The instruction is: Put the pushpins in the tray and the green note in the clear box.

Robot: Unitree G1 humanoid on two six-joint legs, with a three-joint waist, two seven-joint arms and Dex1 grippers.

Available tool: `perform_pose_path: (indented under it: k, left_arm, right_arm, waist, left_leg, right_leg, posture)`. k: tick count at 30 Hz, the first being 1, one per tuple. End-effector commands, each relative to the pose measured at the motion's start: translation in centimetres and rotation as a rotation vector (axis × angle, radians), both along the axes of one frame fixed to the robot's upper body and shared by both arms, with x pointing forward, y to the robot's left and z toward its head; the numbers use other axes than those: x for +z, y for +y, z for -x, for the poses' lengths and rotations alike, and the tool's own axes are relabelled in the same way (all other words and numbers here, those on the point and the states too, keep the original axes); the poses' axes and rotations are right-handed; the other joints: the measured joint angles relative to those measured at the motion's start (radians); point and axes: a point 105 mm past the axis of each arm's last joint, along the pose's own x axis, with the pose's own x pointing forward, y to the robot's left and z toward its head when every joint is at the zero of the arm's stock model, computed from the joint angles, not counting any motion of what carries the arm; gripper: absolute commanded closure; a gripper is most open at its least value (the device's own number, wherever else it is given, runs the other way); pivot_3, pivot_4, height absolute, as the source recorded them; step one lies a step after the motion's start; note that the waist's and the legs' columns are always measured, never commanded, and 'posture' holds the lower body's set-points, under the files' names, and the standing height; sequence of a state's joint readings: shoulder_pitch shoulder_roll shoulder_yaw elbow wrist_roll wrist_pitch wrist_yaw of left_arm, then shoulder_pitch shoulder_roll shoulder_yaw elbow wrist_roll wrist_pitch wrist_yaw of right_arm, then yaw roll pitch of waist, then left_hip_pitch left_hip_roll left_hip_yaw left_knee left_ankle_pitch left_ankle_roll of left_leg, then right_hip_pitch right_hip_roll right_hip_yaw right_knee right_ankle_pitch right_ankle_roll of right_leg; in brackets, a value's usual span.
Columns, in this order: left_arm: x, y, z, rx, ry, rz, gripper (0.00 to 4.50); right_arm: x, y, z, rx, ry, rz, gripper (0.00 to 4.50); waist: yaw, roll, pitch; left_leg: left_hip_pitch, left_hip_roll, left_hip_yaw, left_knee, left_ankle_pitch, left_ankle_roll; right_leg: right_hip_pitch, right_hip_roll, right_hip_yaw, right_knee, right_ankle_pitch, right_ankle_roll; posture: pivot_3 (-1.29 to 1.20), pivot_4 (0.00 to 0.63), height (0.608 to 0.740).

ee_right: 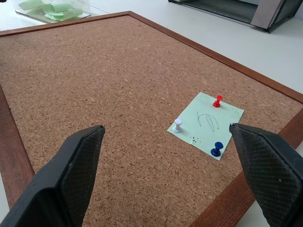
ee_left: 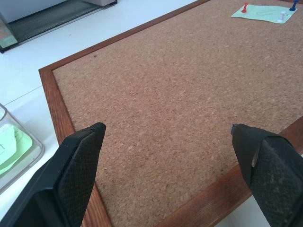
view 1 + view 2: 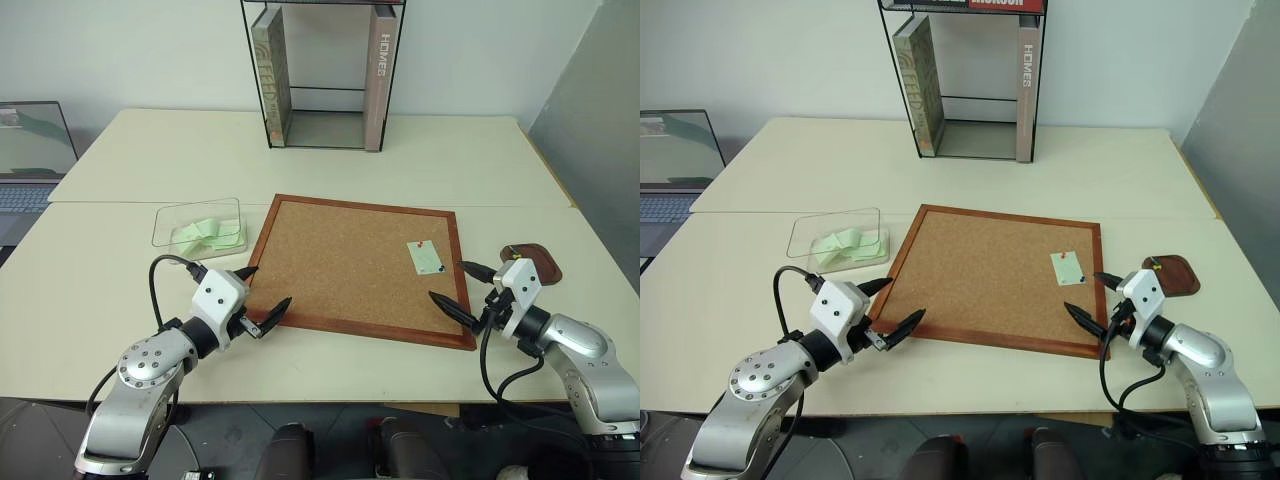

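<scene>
1. Clear box [image 3: 198,224]: on the table beyond the left gripper [image 3: 262,298], beside the corkboard's [image 3: 340,262] left frame; folded green slips lie inside.
2. Left gripper: jaws spread wide, empty, poised over the corkboard's near-left corner.
3. Green note [image 1: 206,124]: pinned flat on the corkboard, ahead of the right gripper [image 3: 462,288] and nearer its right-hand finger.
4. Right gripper: jaws wide apart, holding nothing, at the board's near-right corner.
5. Tray [image 3: 532,262]: on the table just beyond and outboard of the right gripper, off the frame.
6. The right wrist view resolves three pushpins [image 1: 217,101], red, white and blue, plus a pencil mark; the head views show mere specks.
</scene>
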State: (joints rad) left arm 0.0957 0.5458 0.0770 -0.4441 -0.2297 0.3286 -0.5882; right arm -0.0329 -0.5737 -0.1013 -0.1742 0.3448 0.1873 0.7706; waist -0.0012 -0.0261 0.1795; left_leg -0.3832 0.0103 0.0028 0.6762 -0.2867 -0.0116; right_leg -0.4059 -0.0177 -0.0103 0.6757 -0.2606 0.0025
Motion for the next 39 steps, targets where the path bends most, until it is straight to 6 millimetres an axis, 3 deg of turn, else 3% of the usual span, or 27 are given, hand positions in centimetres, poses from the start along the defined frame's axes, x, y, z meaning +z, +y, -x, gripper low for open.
perform_pose_path:
  k: [1, 13, 21, 32, 39]
  left_arm:
    - [1.1, -1.3, 1.1, -0.083, -0.050, 0.008, 0.00]
    - [0.4, -1.5, 1.1, -0.072, 0.038, -0.001, 0.00]
    - [1.5, -1.5, -0.1, -0.043, -0.010, 0.026, 0.00]
    - [1.7, -2.6, 0.3, -0.107, -0.002, 0.056, 0.00]
    - [1.8, -4.1, 0.9, -0.202, 0.022, 0.056, 1.06]
  right_arm:
    - [1.4, 0.0, -0.1, 0.016, -0.052, -0.002, 0.01]
    - [1.0, 0.0, 0.0, 0.027, -0.048, -0.001, 0.01]
    - [1.0, 0.0, 0.2, 0.024, -0.050, -0.003, 0.01]
    - [1.0, 0.2, 0.6, 0.012, -0.060, -0.009, 0.01]
    - [1.1, 0.9, 1.2, 0.021, -0.058, -0.010, 0.00]
  waist:
    - [0.000, 0.000, 0.000]
    - [0.000, 0.000, 0.000]
    - [0.000, 0.000, 0.000]
    - [0.000, 0.000, 0.000]
    - [0.000, 0.000, 0.000]
  left_leg:
    - [0.000, 0.000, 0.000, 0.000, 0.000, 0.000]
    - [0.000, 0.000, 0.000, 0.000, 0.000, 0.000]
    - [0.000, 0.000, 0.000, 0.000, 0.000, 0.000]
    - [0.000, 0.000, 0.000, 0.000, 0.000, 0.000]
    - [0.000, 0.000, 0.000, 0.000, 0.000, 0.000]
  right_leg:
    - [0.000, 0.000, 0.000, 0.000, 0.000, 0.000]
    - [0.000, 0.000, 0.000, 0.000, 0.000, 0.000]
    - [0.000, 0.000, 0.000, 0.000, 0.000, 0.000]
    - [0.000, 0.000, 0.000, 0.000, 0.000, 0.000]
    - [0.000, 0.000, 0.000, 0.000, 0.000, 0.000]
  posture:
    - [0.00, 0.150, 0.740]
    - [0.00, 0.150, 0.740]
    - [0.00, 0.150, 0.740]
    - [0.00, 0.150, 0.740]
    - [0.00, 0.150, 0.740]
